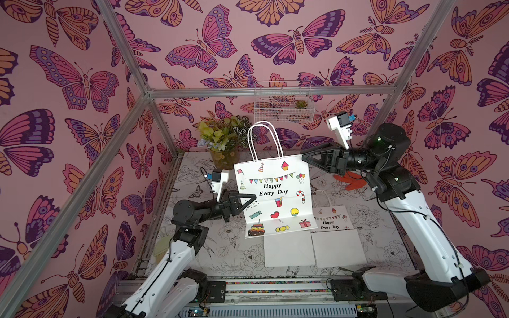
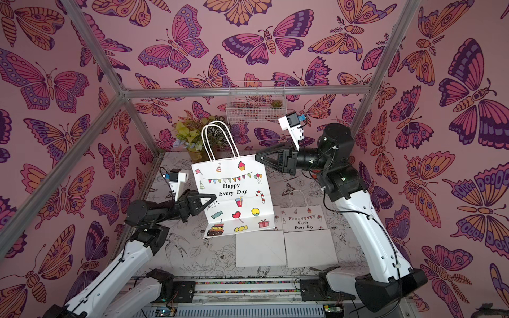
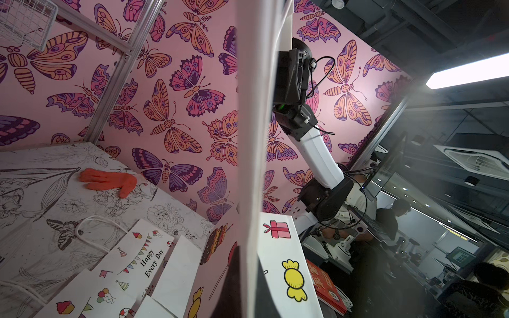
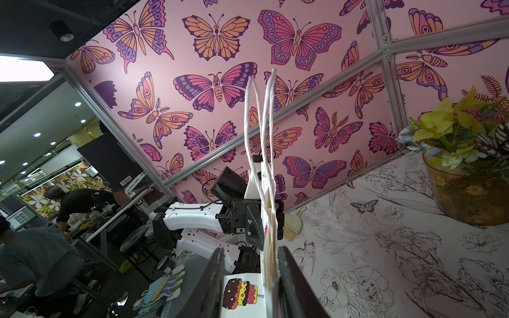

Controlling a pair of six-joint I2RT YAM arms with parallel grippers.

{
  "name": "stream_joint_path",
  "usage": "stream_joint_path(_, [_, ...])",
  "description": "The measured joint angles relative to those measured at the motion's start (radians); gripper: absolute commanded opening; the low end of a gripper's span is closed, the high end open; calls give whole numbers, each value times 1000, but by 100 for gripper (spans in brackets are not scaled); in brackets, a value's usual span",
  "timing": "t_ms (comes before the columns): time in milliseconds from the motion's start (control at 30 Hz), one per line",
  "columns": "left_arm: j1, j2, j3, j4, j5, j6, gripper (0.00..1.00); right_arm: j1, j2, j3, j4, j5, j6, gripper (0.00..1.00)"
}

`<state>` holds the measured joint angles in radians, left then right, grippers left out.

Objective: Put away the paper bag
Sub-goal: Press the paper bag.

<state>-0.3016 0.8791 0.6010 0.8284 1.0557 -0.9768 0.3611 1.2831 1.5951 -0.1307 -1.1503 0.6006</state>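
Upright paper bag [image 1: 272,192] at worktop [image 1: 220,247] ctr. Left pincer [image 1: 252,197] clamped on its 9 o'clock edge. Right pincer [image 1: 303,158] at bag's 1 o'clock corner, jaws slightly apart round the edge.

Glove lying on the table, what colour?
Orange glove; shows best in the left wrist view.

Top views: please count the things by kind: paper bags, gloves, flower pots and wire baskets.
Paper bags: 3, one upright, two flat
Orange glove: 1
Flower pot: 1
Wire basket: 1
Total: 6
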Motion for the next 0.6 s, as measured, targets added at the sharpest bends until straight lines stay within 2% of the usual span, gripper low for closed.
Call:
stream_joint_path(233, [0,0,0,-14,0,0,0,-1,7,-11,-27,4,-24,0])
stream_joint_path(367, [0,0,0,-21,1,0,0,-3,7,-12,-46,12,-40,0])
stream_joint_path(400, [0,0,0,-21,1,0,0,-5,7,-12,-49,13,-45,3])
stream_joint_path(433, [0,0,0,-22,1,0,0,-5,7,-13,-52,13,-49,15])
stream_joint_path(467, [0,0,0,-24,1,0,0,-5,5,-16,-53,14,-51,35])
stream_joint_path(533, [0,0,0,-24,-1,0,0,-5,-4,-38,-53,14,-55,63])
stream_joint_path(567, [0,-1,0,-24,-2,0,0,-5,-13,-58,-53,13,-56,70])
stream_joint_path(600, [0,-2,0,-25,-2,0,0,-5,-23,-80,-54,13,-59,73])
